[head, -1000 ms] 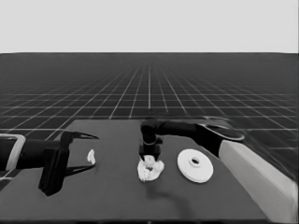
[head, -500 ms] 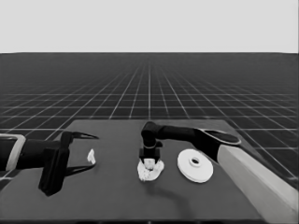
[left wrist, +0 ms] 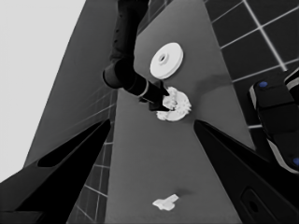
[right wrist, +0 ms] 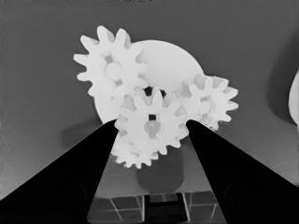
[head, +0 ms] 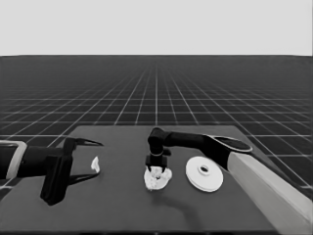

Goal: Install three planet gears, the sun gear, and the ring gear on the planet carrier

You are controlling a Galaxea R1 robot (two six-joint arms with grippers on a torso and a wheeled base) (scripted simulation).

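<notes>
The smaller round part (head: 155,185) (right wrist: 170,60) lies mid-table with several small toothed gears on it. One gear (right wrist: 111,70) and another (right wrist: 212,100) sit at its rim, and a third (right wrist: 133,157) shows partly under the middle one. My right gripper (head: 156,168) (right wrist: 152,122) stands straight over it, shut on the middle gear (right wrist: 152,125), which sits over the centre hole. The larger round part (head: 204,173) (left wrist: 167,59) lies flat just to the right. My left gripper (head: 98,158) waits open over the table's left end.
A thin white piece (head: 95,164) (left wrist: 166,202) lies on the table between the waiting left fingers, not held. The right arm's pale forearm (head: 274,196) fills the lower right corner. Dark machinery with blue lights (left wrist: 275,121) stands past the table's edge.
The right arm's elbow has swung lower, while its gripper stays over the gears on the smaller round part. The left arm has not moved.
</notes>
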